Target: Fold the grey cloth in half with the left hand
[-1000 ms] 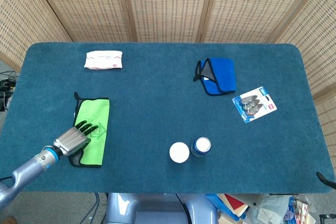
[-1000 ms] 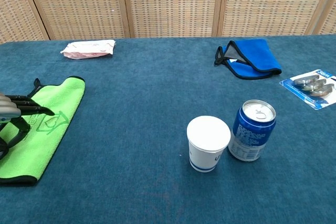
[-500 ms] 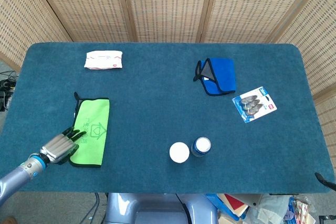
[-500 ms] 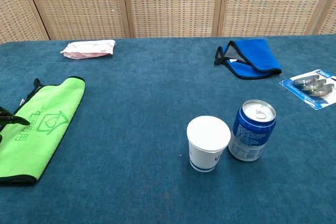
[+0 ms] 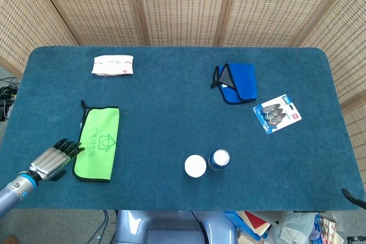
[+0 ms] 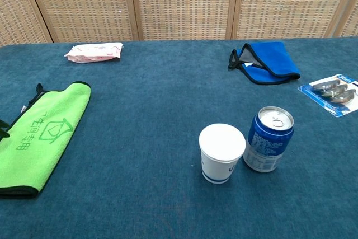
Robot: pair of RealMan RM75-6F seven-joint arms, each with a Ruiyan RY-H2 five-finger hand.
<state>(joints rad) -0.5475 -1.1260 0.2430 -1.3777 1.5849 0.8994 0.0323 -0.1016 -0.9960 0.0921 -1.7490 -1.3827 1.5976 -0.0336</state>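
The table (image 5: pixel 171 112) is the biggest thing here, a broad rounded slab covered in short-napped teal felt, backed by woven rattan screens (image 5: pixel 183 4) in wooden frames. Just right of the fingers lies a bright green cloth (image 5: pixel 98 143), a soft microfibre rectangle with dark piped edging, a printed outline logo and a small hanging loop at its far corner; it lies flat and already doubled. No grey cloth can be made out with certainty; the only grey fabric showing is the lining of the blue cloth (image 5: pixel 237 82), a floppy folded piece far to the right of the fingers and beyond them. The left hand (image 5: pixel 51 160), metallic silver with black fingers (image 5: pixel 67 148), rests low at the table's near left edge; its fingers are spread slightly apart, empty, tips just beside the green cloth's edge without clearly touching it. Well right of the fingers stand a white paper cup (image 6: pixel 221 153) and a glossy blue can (image 6: pixel 269 139), side by side. Far beyond the fingers sits a crinkly white packet (image 5: pixel 112 65). A blister pack (image 5: pixel 277 114) lies far right.
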